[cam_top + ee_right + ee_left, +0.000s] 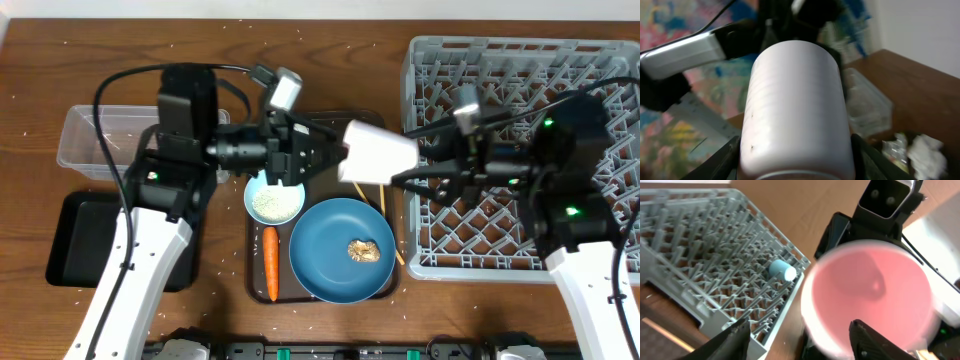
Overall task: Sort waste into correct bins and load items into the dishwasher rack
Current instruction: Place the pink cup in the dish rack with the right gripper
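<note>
The right pincer (796,160) is clamped on the pale pink cup (380,152), one dark finger pressed to each side of its smooth cylinder near the base. The cup hangs on its side in the air, above the gap between the brown tray (255,260) and the dishwasher rack (470,240).

The cup's round mouth faces the left pincer (805,340), whose fingers stand spread apart just in front of the rim. From that wrist the glossy pink inside looks blurred.

Below, on the tray:
- A light blue bowl (248,200) holds a bed of white rice grains (275,205).
- An orange carrot (270,265) lies lengthwise, tapering toward the near edge.
- A large blue plate (330,240) carries a small brown food lump (363,250).

The grey rack is a lattice crate bristling with upright pegs, and a light blue cup (782,271) lies tipped among them near one wall.

On the far left of the wooden counter (30,60) sit the clear rectangular tub (95,140) and, nearer, the shallow black tray (75,240). Crumpled white paper (925,150) shows in the right wrist view.
</note>
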You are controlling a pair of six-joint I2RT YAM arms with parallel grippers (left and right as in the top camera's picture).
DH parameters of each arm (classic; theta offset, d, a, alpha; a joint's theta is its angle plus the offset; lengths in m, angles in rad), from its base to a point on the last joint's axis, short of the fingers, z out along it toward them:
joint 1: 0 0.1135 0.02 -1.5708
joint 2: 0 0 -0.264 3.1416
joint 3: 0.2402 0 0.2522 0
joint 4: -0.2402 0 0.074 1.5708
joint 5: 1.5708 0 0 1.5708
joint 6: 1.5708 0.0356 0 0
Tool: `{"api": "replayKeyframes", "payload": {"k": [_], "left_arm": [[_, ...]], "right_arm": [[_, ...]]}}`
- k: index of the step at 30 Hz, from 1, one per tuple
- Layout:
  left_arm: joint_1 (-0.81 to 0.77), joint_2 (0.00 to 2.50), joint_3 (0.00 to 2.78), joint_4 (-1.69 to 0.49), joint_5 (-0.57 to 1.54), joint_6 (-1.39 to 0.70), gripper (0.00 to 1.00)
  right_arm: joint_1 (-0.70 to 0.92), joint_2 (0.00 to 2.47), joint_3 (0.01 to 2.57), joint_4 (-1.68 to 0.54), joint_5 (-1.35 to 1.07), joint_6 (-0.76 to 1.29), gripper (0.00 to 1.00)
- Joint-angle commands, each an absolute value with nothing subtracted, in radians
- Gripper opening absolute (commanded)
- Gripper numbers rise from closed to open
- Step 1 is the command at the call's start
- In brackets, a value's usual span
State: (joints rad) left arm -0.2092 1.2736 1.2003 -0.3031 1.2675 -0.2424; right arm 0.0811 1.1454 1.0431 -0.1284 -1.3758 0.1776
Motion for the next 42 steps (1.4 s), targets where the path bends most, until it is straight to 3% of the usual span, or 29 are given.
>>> {"api": "replayKeyframes", "payload": {"k": [1,4,15,23,33,42], "left_arm": [[-0.162,1.272,1.208,-0.311,1.264,-0.242,0.66],[-0.130,1.272,1.208,-0.319,1.264,-0.242,0.66],[-0.116,1.272,1.208,-0.336,1.264,-0.241,0.66],[-0.116,1.272,1.208,-0.338,1.264,-0.241,0.66],[-0.116,1.272,1.208,-0.434,1.264,-0.160,0.66],[-0.116,1.272,1.208,-0.449,1.263,-0.150,0.66]], "right_arm": [[-0.003,1.123,1.045,-0.146,-1.356,0.221,0.48],[-0.080,1.112,1.045,-0.221,-1.229,0.254,0.47],[-0.334,1.035,1.089,-0.722,-0.410,0.343,0.50],[-0.501,1.036,1.131,-0.826,-0.003,0.375,0.53],[-0.741,1.177,1.131,-0.803,0.059,0.521,0.54],[-0.817,1.338,1.131,-0.745,-0.007,0.570,0.55]]}}
